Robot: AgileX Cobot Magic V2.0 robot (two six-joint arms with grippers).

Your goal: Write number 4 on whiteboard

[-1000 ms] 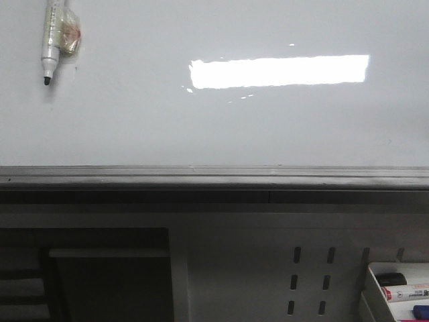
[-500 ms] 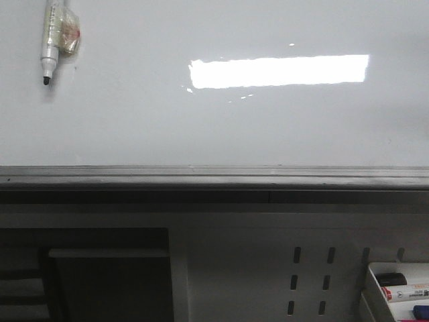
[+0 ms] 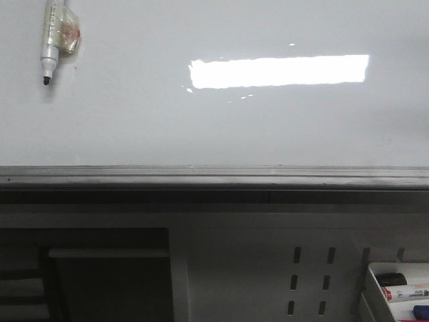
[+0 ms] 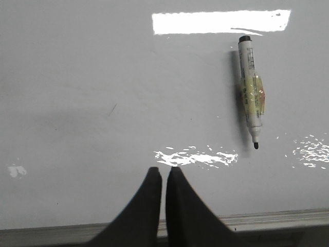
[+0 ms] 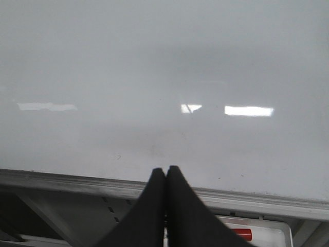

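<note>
Front view shows a marker [image 3: 51, 40] stuck upper left on the blank whiteboard [image 3: 214, 127]; no 4 drawn. Left gripper [image 4: 163, 172] and right gripper [image 5: 165, 171] sit closed, empty. Grabbing that taped marker could slip.

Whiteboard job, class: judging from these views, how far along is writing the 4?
Done: nothing; the whiteboard shows no figure. In hand: nothing; the left gripper and right gripper are shut and empty, the marker stuck on the board, uncapped. Left: take it, write.
</note>
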